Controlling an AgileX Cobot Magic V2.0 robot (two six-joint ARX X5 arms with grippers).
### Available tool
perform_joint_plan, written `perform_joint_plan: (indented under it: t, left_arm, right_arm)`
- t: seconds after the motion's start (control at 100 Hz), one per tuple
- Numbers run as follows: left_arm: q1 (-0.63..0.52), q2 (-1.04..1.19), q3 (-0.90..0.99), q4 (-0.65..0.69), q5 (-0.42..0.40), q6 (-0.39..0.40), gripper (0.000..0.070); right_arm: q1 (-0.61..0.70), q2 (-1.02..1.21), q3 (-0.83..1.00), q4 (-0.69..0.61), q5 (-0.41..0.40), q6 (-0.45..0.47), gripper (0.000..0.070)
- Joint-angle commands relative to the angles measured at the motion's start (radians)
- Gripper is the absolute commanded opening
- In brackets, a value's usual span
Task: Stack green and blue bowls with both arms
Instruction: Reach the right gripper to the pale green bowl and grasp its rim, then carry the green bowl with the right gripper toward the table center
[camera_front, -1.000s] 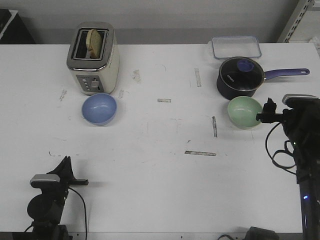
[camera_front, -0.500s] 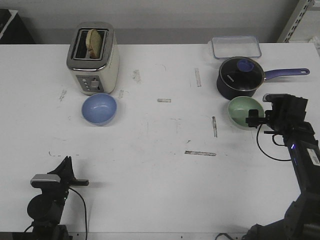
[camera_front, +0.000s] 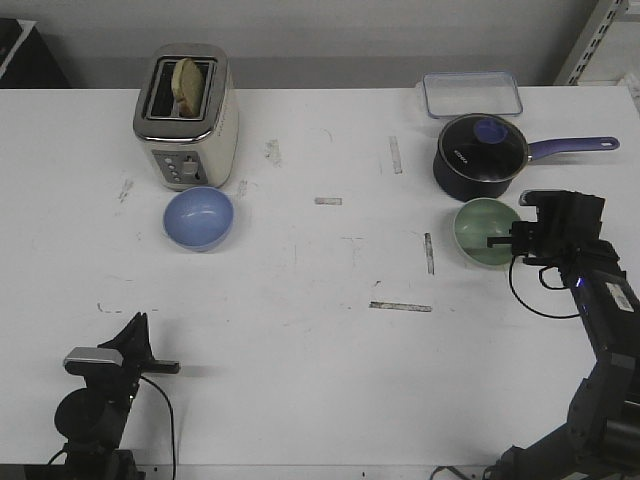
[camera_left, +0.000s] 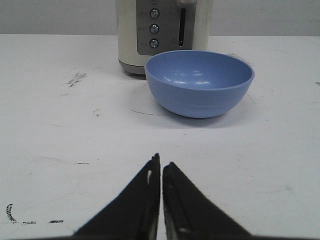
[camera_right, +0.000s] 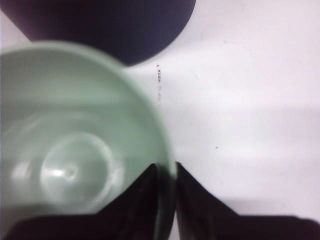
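Smooth round periwinkle-blue bowl (camera_front: 199, 217) on white table (camera_front: 300, 330), left side, directly before cream two-slot toaster (camera_front: 186, 116); slice of bread (camera_front: 187, 78) in toaster slot. Pale mint-green round bowl (camera_front: 485, 230) right side, just before dark navy lidded saucepan (camera_front: 480, 155). Clear lidded plastic container (camera_front: 471, 94) behind saucepan. Right black pincer gripper (camera_front: 500, 241) at green bowl's right rim, one finger inside, one outside. Left black pincer gripper (camera_front: 160, 367) near front-left table edge, well before blue bowl.

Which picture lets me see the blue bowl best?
The left wrist view: the blue bowl sits big and sharp, upright before the toaster. The front view shows it small, from above. The right wrist view doesn't show it.
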Motion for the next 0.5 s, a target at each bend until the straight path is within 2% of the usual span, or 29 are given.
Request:
perform_joint_plan:
  t: [0.0, 0.32, 0.41, 0.49]
  left_arm:
    - [0.0, 0.0, -0.021, 0.011, 0.003, -0.005, 0.0001]
    - [0.0, 0.0, -0.021, 0.011, 0.003, -0.005, 0.0001]
    - [0.0, 0.0, -0.021, 0.011, 0.003, -0.005, 0.0001]
    - [0.0, 0.0, -0.021, 0.011, 0.003, -0.005, 0.0001]
  right_arm:
    - [-0.001, 0.014, 0.014, 0.008, 0.024, -0.005, 0.0]
    - [0.013, -0.076, 0.071, -0.029, -0.003, 0.026, 0.0]
    - [0.046, -0.127, 0.126, -0.1, -0.04, 0.026, 0.0]
    - [0.09, -0.166, 0.183, -0.185, -0.041, 0.033, 0.0]
